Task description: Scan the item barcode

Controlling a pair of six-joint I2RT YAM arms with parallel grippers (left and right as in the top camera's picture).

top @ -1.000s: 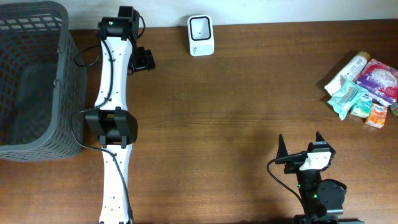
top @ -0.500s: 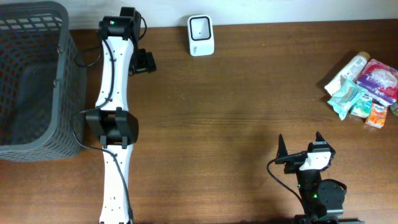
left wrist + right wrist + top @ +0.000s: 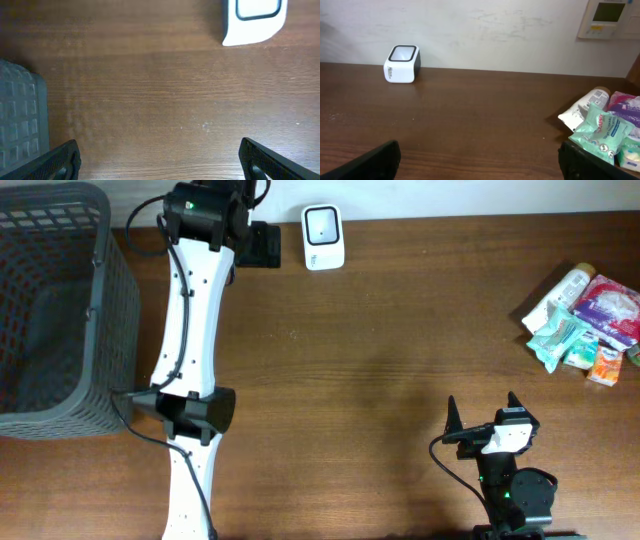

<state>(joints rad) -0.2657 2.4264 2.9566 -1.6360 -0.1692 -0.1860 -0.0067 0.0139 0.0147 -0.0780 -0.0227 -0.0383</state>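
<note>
Scanner [image 3: 323, 237] sits at the worktop's [image 3: 380, 360] far edge, near the left fingers [image 3: 57, 160], which are spread wide and empty. The item pile [image 3: 585, 325] lies by the right edge, well apart from the right fingers [image 3: 375, 160], also wide and empty. Bare wood lies between them, and a basket [image 3: 100, 310] bounds the left edge.

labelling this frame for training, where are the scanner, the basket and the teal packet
scanner [image 3: 322, 225], overhead view, its dark window
basket [image 3: 112, 320], overhead view, right wall
teal packet [image 3: 560, 340], overhead view, its middle
</note>
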